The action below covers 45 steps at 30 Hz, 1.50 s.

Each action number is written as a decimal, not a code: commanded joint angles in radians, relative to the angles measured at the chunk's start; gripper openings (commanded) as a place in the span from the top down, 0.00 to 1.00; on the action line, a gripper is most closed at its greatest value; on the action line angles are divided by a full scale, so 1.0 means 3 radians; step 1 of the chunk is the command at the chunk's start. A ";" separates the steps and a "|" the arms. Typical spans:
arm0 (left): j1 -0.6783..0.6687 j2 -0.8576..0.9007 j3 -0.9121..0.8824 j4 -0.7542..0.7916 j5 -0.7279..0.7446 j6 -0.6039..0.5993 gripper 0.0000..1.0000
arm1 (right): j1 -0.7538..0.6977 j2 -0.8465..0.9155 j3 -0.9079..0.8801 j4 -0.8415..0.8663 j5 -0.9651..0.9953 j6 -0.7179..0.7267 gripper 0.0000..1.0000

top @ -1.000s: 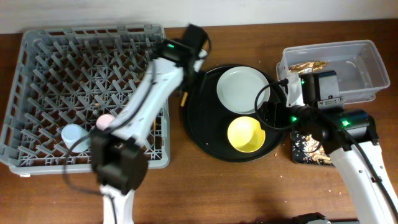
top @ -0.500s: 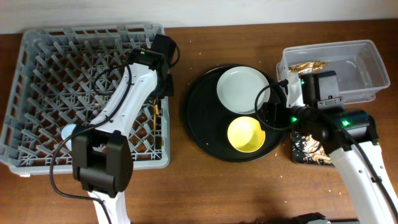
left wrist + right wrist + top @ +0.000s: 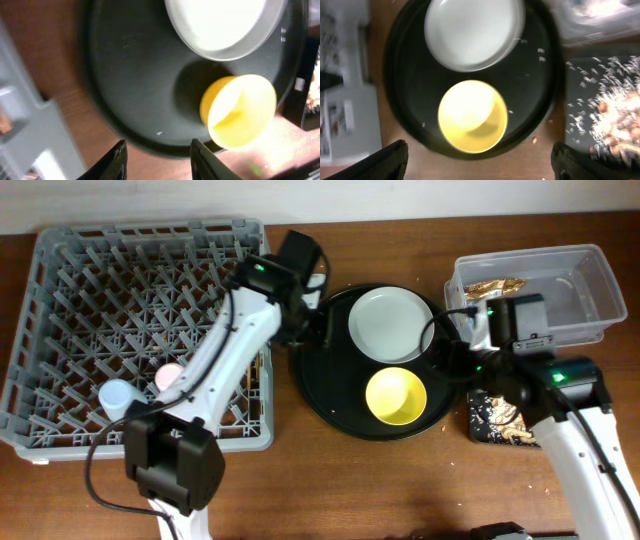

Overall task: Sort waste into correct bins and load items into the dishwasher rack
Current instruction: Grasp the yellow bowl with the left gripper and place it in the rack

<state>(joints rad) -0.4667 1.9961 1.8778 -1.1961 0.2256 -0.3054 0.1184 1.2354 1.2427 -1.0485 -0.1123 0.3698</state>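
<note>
Swung off the grey lattice rack (image 3: 60, 270), the left gripper (image 3: 159, 150) is spread over the rim of the round black tray (image 3: 130, 75). The right gripper (image 3: 480, 150) is spread above the yellow bowl (image 3: 470, 117).

**Three Cameras, One Round Tray Shared**

The overhead camera looks straight down on the whole table, from the dishwasher rack (image 3: 100, 300) at left to the clear tub (image 3: 608, 290) at right. The left wrist camera sits close over the round black tray (image 3: 130, 90), blurred, with the left gripper's fingers (image 3: 117, 160) at its lower edge. The right wrist camera looks down from higher, the right gripper's fingers (image 3: 387, 160) in its bottom corners. All three share that tray, the plate (image 3: 388, 323) and the yellow bowl (image 3: 396, 395).
</note>
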 commanded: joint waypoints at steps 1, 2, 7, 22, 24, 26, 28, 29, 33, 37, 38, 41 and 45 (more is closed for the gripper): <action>-0.0352 -0.0084 -0.0412 0.0456 0.0111 0.0075 0.59 | -0.0366 0.0000 0.0041 -0.0042 0.0202 0.0482 0.05; -0.0460 -0.0084 -0.0629 0.0753 0.0112 0.0074 0.58 | -0.0540 0.0000 0.0041 -0.0058 0.0123 0.0481 0.05; -0.0715 -0.0084 -0.1406 0.1720 0.0308 -0.0051 0.55 | -0.1436 0.0000 0.0041 -0.0123 0.0098 0.0473 0.01; -0.0790 0.0177 -0.1378 0.1584 0.0038 -0.0076 1.00 | -0.1818 0.0000 0.0041 -0.0125 -0.0238 0.0467 0.02; -0.0666 0.0020 -0.1169 0.1183 0.0043 -0.0072 1.00 | -0.1818 0.0000 0.0041 -0.0125 -0.0238 0.0467 0.02; -0.0473 -0.0281 -0.0876 0.0743 -0.0174 -0.0051 1.00 | -0.1818 0.0000 0.0041 -0.0126 -0.0238 0.0467 0.02; -0.0278 -0.0595 -0.0643 0.0397 -0.0755 -0.0051 1.00 | -0.1818 0.0000 0.0041 -0.0125 -0.0238 0.0467 0.02; -0.0155 -0.0783 -0.0530 0.0248 -0.1237 -0.0052 1.00 | -0.1818 0.0000 0.0041 -0.0125 -0.0238 0.0468 0.02; 0.0345 -0.1205 -0.0515 0.0083 -0.4017 -0.0079 1.00 | -0.1817 0.0000 0.0041 -0.0125 -0.0238 0.0467 0.02; 0.0670 -0.1021 -0.0930 0.0071 -0.5264 -0.0635 1.00 | -0.1818 0.0000 0.0041 -0.0125 -0.0238 0.0467 0.01; 0.0732 -0.0979 -0.0984 0.0097 -0.5408 -0.0692 1.00 | -0.1818 0.0000 0.0041 -0.0125 -0.0238 0.0467 0.02; 0.1015 -0.0801 -0.1104 0.0341 -0.5456 -0.0690 1.00 | -0.1818 0.0000 0.0041 -0.0125 -0.0238 0.0467 0.02; 0.1331 -0.0481 -0.1133 0.0688 -0.5439 -0.0688 1.00 | -0.1818 0.0000 0.0041 -0.0125 -0.0238 0.0468 0.01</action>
<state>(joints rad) -0.1326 1.7832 1.5497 -1.0309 -1.3361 -0.4843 -0.4213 1.2362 1.2430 -1.0855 -0.1787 0.5014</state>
